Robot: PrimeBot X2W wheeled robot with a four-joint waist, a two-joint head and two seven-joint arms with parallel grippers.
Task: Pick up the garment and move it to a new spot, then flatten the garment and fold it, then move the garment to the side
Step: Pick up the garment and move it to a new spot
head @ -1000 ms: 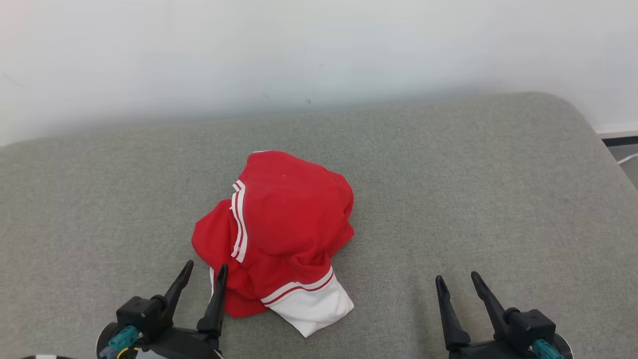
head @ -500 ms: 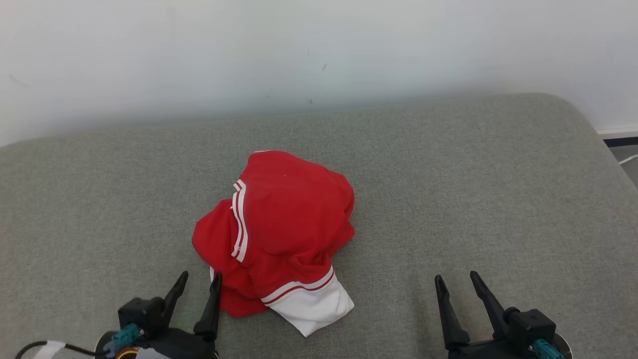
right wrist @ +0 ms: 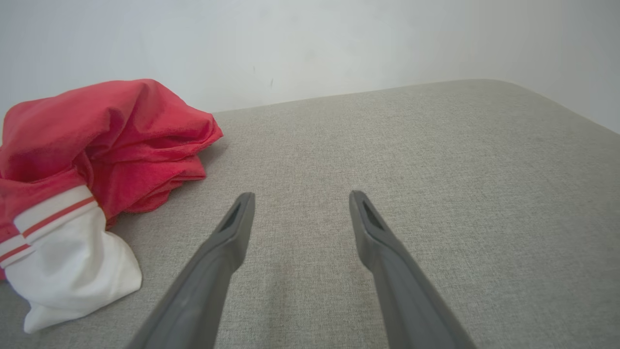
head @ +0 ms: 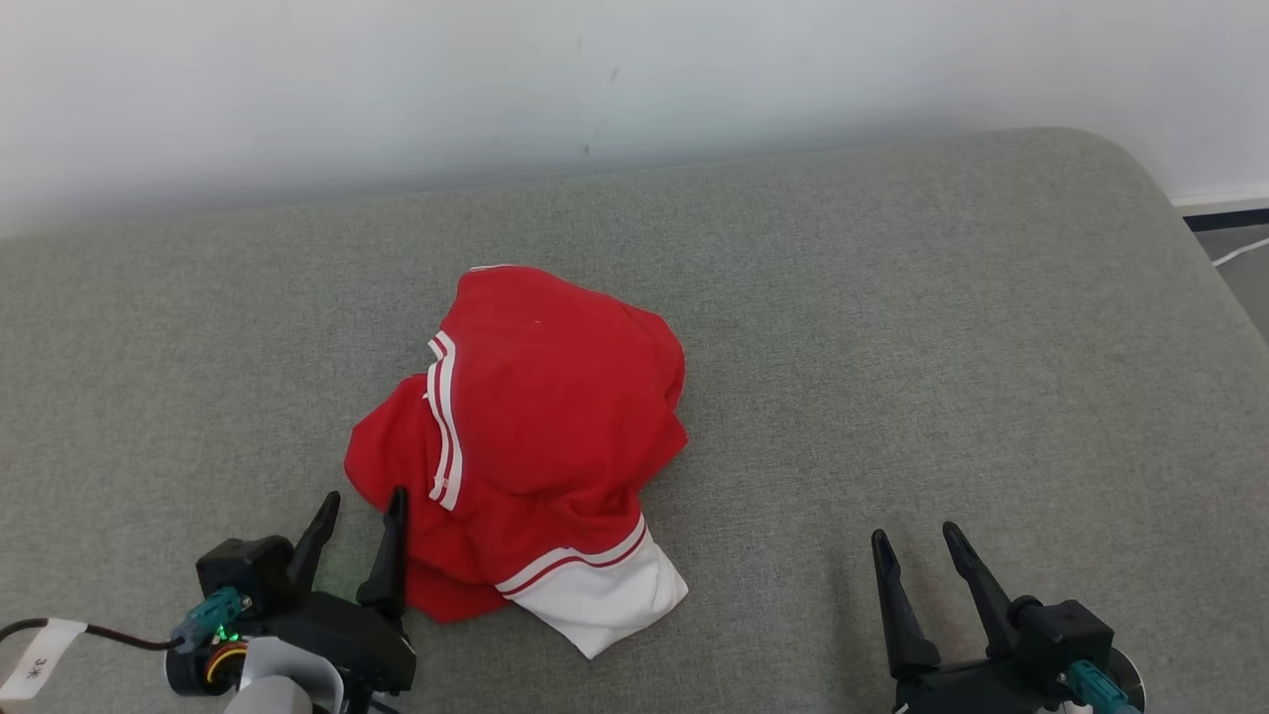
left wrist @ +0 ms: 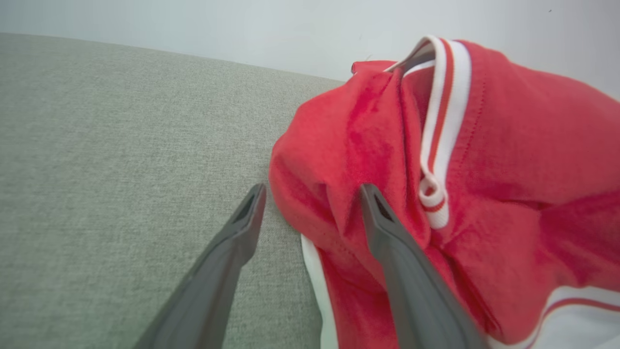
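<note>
Two grippers sit low in the head view. The left gripper is spread wide at the near-left edge of the crumpled red garment, which lies mid-cushion. The right gripper is spread too, well apart over bare grey fabric. Left wrist view: a red bulge pokes between the parted fingers, nothing pinched. Right wrist view: fingers parted, garment off left, white cuff nearest.

Crumpled red-and-white garment mid-cushion
</note>
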